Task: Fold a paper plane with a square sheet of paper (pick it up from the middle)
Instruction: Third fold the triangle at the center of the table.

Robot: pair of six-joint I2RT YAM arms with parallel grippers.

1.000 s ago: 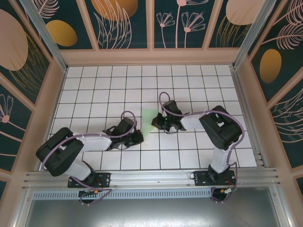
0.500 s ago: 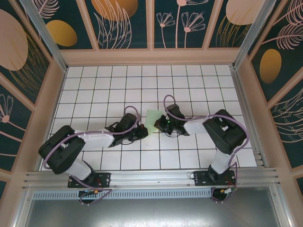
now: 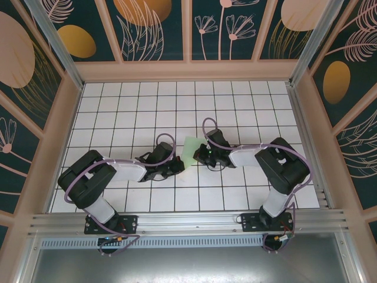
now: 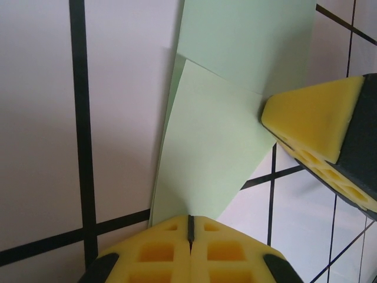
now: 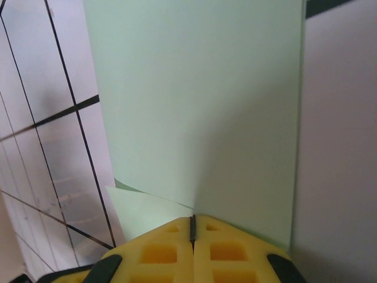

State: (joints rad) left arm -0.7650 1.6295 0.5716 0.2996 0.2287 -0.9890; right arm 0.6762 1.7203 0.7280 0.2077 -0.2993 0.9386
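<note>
Paper sheet [image 4: 218, 147] folded w/ flap.

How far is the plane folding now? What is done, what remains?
Done: the sheet has one flap lying over another layer, so a first fold seems started. In hand: left gripper and right gripper each pinch it, jaws shut. Left: no pointed nose or wings yet; most folds remain.

You have a white table [image 3: 118, 106] ruled in a dark grid, boxed in by teal wall panels [image 3: 156, 35] with floral prints; an aluminium rail [image 3: 188, 223] lines its near edge.
</note>
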